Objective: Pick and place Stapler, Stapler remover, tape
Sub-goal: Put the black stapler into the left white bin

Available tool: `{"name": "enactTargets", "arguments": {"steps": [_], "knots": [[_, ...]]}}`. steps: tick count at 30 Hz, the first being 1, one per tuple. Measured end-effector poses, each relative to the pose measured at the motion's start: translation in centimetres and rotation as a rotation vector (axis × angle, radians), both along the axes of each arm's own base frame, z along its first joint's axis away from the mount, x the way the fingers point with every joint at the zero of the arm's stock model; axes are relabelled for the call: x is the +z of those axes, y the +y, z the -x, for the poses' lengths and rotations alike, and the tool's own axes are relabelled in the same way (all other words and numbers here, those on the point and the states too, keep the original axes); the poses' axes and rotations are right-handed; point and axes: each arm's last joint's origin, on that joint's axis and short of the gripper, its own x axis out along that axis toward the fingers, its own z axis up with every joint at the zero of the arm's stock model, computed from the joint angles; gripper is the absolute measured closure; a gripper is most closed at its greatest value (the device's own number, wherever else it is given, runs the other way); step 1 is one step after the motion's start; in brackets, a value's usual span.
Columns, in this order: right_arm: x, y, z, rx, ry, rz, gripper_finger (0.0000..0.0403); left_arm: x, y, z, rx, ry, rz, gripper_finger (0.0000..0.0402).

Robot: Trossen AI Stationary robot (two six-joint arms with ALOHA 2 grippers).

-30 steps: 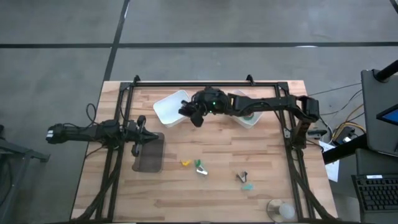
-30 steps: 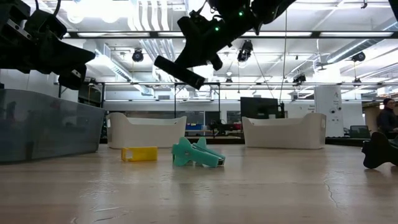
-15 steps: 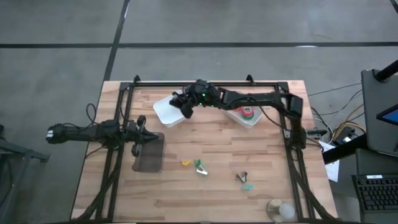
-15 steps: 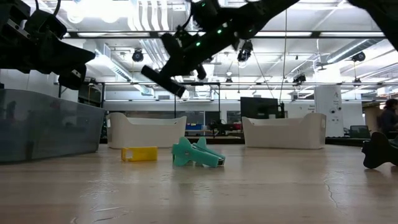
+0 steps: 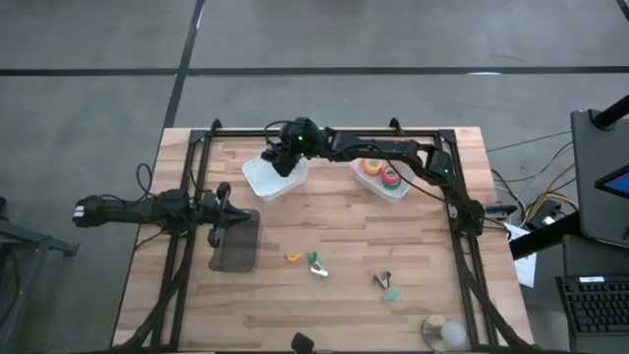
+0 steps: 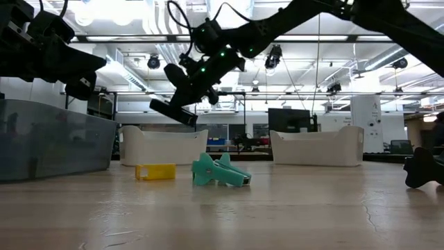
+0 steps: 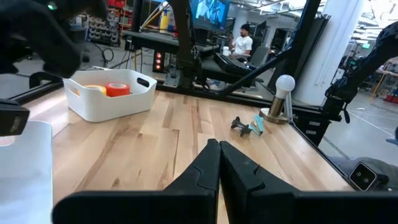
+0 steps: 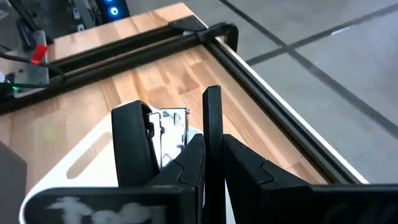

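My right gripper (image 5: 284, 160) reaches over the left white bin (image 5: 263, 181) at the table's far side and is shut on the black stapler (image 6: 173, 112). The stapler hangs tilted, high above the table. The wrist view shows the stapler's grey metal part (image 8: 169, 123) above the bin (image 8: 74, 168). The tape rolls (image 5: 383, 174) lie in the right white bin (image 5: 403, 189); they also show in the left wrist view (image 7: 115, 89). My left gripper (image 5: 218, 205) is shut and empty at the table's left, above a dark see-through bin (image 5: 236, 243). My right gripper pinches a thin black part of the stapler (image 8: 212, 118) between its two fingers. The stapler's thicker black body (image 8: 132, 146), with the grey metal, stands beside the fingers. The stapler is lifted clear above the left white bin and tilted, one end lower (image 6: 193, 122).
Small claw-shaped pieces lie on the near half of the table: yellow (image 5: 293, 258), green (image 5: 315, 262), dark (image 5: 381, 279) and teal (image 5: 391, 293). A white ball on a stand (image 5: 444, 332) is at the near right corner. Black frame rails (image 5: 324, 131) border the table. A person sits beyond it (image 7: 239, 42).
My right gripper has carried the stapler toward the table's left and far edges, from between the two white bins to above the left white bin, and has come a little lower. The stapler stays tilted in the hold.
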Motion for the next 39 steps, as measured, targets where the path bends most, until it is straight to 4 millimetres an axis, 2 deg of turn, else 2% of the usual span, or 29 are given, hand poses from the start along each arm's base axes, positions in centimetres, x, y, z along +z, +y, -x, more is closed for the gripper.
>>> {"name": "enactTargets", "arguments": {"steps": [6,22,28,39], "knots": [[-2.0,-0.9,-0.7,-0.009,0.107,-0.03,0.0362,0.0,0.0,0.0,0.0,0.0,0.0,0.039],[-3.4,-1.2,-0.4,-0.055,0.175,-0.109,0.0361,0.0,0.0,0.0,0.0,0.0,0.0,0.039],[-5.0,-1.2,-0.5,-0.058,0.206,-0.122,0.0355,0.0,0.0,0.0,0.001,0.0,0.0,0.039],[-5.0,-1.2,-0.5,-0.057,0.209,-0.123,0.0358,0.0,0.0,0.0,0.001,0.0,0.0,0.039]]}}
